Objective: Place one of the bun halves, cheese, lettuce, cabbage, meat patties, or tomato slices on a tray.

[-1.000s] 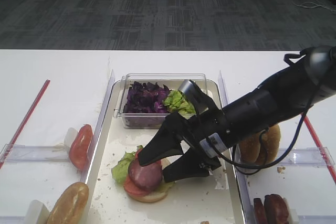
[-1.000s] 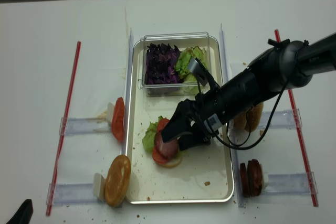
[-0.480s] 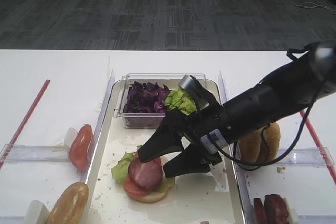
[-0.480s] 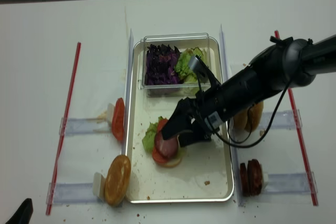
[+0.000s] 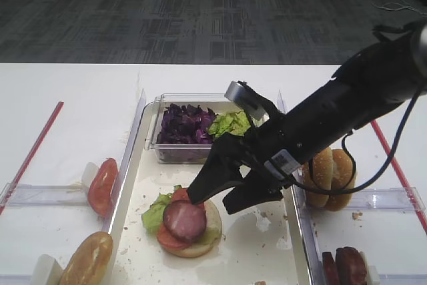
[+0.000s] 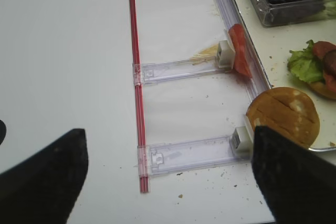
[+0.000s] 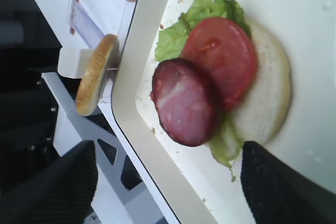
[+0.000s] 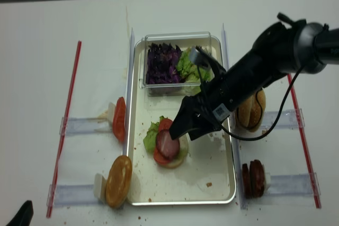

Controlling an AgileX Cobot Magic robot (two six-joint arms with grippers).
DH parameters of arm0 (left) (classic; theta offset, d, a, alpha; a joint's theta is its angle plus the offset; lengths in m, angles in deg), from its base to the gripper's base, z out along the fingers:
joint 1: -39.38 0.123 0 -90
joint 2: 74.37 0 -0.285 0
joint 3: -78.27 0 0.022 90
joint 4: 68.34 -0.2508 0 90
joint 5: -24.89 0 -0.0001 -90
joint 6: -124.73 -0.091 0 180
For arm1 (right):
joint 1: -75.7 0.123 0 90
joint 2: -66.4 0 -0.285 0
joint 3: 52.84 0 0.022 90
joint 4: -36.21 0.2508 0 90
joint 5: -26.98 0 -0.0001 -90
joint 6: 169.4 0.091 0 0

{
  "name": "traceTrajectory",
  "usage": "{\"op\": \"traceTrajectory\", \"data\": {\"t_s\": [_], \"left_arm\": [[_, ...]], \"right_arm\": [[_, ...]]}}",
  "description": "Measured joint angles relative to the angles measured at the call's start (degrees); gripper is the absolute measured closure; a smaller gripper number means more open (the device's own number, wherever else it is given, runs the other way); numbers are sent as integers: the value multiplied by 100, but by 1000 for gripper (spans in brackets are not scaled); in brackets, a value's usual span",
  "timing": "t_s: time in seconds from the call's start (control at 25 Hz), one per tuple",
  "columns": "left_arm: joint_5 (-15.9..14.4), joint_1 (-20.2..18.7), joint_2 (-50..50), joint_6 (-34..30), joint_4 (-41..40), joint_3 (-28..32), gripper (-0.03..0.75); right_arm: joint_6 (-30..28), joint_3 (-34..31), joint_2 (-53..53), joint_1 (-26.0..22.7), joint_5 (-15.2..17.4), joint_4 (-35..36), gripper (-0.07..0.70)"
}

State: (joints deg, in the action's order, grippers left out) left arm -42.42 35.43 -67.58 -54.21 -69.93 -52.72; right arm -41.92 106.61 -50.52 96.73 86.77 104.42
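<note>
Your right gripper [image 5: 217,195] hangs over the middle of the tray [image 8: 220,183], its two dark fingers spread wide and holding nothing. The tray is shallow and rectangular, with a cream floor speckled with crumbs and a silvery raised rim. Near its left edge lies a stack: a pale bun half [image 7: 270,103] cut face up, crinkled green lettuce [image 7: 202,17], a glossy red tomato slice [image 7: 226,59], and on top a round, mottled dark patty [image 7: 184,100]. The patty lies just below and to the left of your fingertips, apart from both. At the tray's far end stands a clear plastic tub [image 5: 200,151] with shredded purple cabbage [image 5: 183,125] and more green leaf. Clear plastic racks [image 6: 184,69] flank the tray: a tomato slice and a golden bun half [image 6: 283,116] on the left, a sesame bun [image 5: 330,178] and two meat patties [image 8: 253,178] on the right. Your left gripper [image 6: 168,179] shows only two blurred dark fingers set wide apart over the white table [image 6: 63,77], empty.
</note>
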Motion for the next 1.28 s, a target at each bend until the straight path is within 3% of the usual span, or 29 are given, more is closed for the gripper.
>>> {"op": "traceTrajectory", "data": {"t_s": [0.44, 0.88, 1.12, 1.28], "left_arm": [[0, 0, 0, 0, -10, 0, 99], [0, 0, 0, 0, -10, 0, 99], [0, 0, 0, 0, -10, 0, 99], [0, 0, 0, 0, -10, 0, 99]], "right_arm": [[1609, 928, 475, 0, 98, -2151, 36], [3120, 2011, 510, 0, 545, -4423, 35], [3714, 2422, 510, 0, 814, -5653, 35], [3812, 2604, 510, 0, 960, -6070, 35]]}}
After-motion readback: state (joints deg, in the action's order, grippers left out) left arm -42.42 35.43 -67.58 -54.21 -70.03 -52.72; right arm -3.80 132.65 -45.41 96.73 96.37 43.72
